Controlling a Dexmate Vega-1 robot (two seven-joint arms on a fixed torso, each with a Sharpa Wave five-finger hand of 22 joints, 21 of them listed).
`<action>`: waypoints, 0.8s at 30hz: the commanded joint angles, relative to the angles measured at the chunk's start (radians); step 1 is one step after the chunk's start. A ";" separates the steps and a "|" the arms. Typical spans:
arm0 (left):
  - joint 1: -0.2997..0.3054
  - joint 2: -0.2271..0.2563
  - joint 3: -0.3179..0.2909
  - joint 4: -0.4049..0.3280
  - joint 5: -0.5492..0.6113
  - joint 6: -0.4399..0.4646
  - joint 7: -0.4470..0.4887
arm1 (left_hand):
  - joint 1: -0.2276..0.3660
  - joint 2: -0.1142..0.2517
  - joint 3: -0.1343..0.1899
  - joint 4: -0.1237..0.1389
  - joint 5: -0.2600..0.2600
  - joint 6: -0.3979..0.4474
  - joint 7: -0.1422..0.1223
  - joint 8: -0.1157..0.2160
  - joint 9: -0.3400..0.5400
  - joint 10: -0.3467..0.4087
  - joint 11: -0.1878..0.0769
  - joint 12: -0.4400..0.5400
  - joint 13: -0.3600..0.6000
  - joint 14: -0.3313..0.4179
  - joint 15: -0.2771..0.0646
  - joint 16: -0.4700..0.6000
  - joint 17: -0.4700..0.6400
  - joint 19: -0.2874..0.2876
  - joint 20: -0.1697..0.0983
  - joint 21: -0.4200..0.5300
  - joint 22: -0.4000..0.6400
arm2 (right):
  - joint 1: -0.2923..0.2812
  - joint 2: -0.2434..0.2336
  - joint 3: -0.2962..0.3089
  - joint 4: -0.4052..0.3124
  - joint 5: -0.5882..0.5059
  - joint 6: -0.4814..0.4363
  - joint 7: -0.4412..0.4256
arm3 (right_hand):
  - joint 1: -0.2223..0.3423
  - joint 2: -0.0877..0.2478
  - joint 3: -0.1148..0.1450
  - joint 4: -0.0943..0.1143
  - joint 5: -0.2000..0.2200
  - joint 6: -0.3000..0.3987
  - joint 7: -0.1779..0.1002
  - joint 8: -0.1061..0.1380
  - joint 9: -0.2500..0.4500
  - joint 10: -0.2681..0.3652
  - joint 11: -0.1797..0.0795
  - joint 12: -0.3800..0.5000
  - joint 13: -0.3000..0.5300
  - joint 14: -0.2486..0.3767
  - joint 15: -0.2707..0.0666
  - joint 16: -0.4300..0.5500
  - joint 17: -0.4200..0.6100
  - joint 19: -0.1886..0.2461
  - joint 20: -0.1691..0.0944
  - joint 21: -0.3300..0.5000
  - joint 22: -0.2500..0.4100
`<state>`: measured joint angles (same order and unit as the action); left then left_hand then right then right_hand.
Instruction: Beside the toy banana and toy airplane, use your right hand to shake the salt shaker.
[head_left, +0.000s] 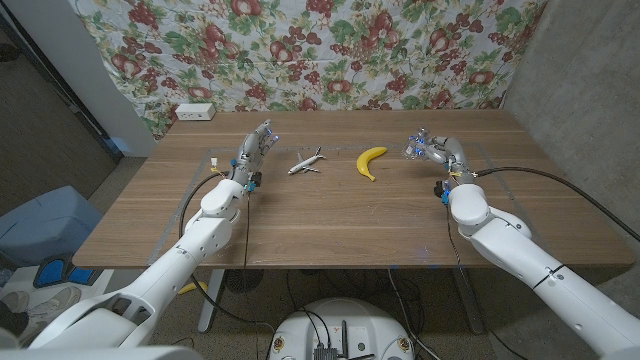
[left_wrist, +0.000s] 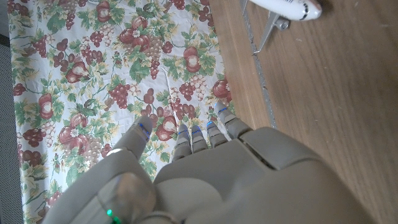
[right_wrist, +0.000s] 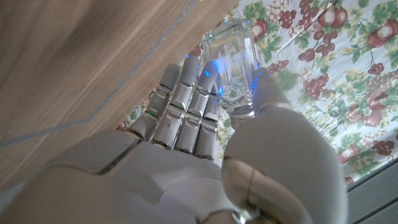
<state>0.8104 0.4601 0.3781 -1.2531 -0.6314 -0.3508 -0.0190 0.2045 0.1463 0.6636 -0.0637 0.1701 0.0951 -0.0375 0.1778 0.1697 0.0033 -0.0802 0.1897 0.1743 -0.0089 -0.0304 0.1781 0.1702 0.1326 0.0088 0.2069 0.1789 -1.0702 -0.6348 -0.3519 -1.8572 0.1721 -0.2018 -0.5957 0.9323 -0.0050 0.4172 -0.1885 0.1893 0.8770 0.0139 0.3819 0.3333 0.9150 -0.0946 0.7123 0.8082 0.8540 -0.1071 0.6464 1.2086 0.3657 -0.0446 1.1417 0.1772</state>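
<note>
Right hand (head_left: 432, 149): raised over the surface (head_left: 330, 215), fingers (right_wrist: 186, 93) and thumb closed around the shaker (right_wrist: 233, 59), a clear glass piece; in the right wrist view the thumb presses its one side and the fingers back the other. Shaker (head_left: 416, 146) sits at the fingertips, on the side of the hand facing the banana.

Banana (head_left: 371, 161): yellow, lying on the surface near the right hand, toward the robot's left of it, apart from the shaker.

Airplane (head_left: 306, 162): white, standing on the surface between the banana and the left hand, near both.

Left hand (head_left: 254, 150): holds nothing, fingers (left_wrist: 198, 138) extended and close together, pointing away from the robot; airplane (left_wrist: 287, 9) just to its right.

Cloth (head_left: 300, 45): fruit-patterned, hanging behind the far edge of the surface. White box (head_left: 194, 112) at the far corner, past the left hand.
</note>
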 joint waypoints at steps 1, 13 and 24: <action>0.001 0.001 0.001 -0.005 0.000 0.007 0.004 | 0.010 0.038 0.002 0.006 0.006 0.010 0.002 0.006 0.004 0.004 0.004 0.003 0.004 0.006 -0.029 0.003 0.001 0.008 0.000 0.000 0.004 | -0.032 0.147 0.034 0.068 -0.028 0.151 -0.203 | 0.129 0.122 0.037 0.034 0.005 0.120 -0.072 0.005 0.059 0.045 -0.047 -0.006 0.001 0.006 -0.107 0.003 0.002 0.001 -0.052 0.007 0.001; -0.001 -0.004 0.002 -0.001 0.000 0.004 0.005 | 0.008 0.037 0.002 0.007 0.006 0.012 0.005 0.005 0.004 0.006 0.010 0.003 0.004 0.006 -0.020 0.002 0.001 0.007 0.006 0.000 0.004 | -0.041 0.175 0.056 0.082 -0.009 0.193 -0.199 | 0.129 0.121 0.035 0.034 0.004 0.119 -0.072 0.001 0.057 0.046 -0.047 -0.007 0.001 0.008 -0.106 0.006 0.003 0.001 -0.049 0.008 0.001; -0.003 -0.005 0.001 0.003 0.001 0.001 0.007 | 0.008 0.038 0.003 0.007 0.006 0.013 0.006 0.005 0.004 0.004 0.005 0.002 0.004 0.006 -0.023 0.002 0.001 0.009 0.006 0.000 0.004 | -0.029 0.099 0.048 0.076 -0.001 0.178 -0.075 | 0.128 0.122 0.035 0.035 0.004 0.119 -0.075 0.001 0.061 0.044 -0.049 -0.009 0.002 0.004 -0.106 0.006 0.003 -0.003 -0.053 0.008 0.001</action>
<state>0.8104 0.4564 0.3792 -1.2549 -0.6315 -0.3459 -0.0137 0.2044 0.1463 0.6636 -0.0638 0.1701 0.1003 -0.0321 0.1778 0.1698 0.0087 -0.0748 0.1897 0.1743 -0.0089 -0.0304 0.1781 0.1694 0.1363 0.0124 0.2069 0.1789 -1.1058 -0.4872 -0.3016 -1.7792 0.1612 -0.0183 -0.7601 0.9323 -0.0050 0.4172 -0.1885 0.1885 0.8770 0.0139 0.3776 0.3531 0.9150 -0.0946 0.7038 0.8095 0.8540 -0.1071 0.6464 1.2085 0.3657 -0.0446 1.1417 0.1772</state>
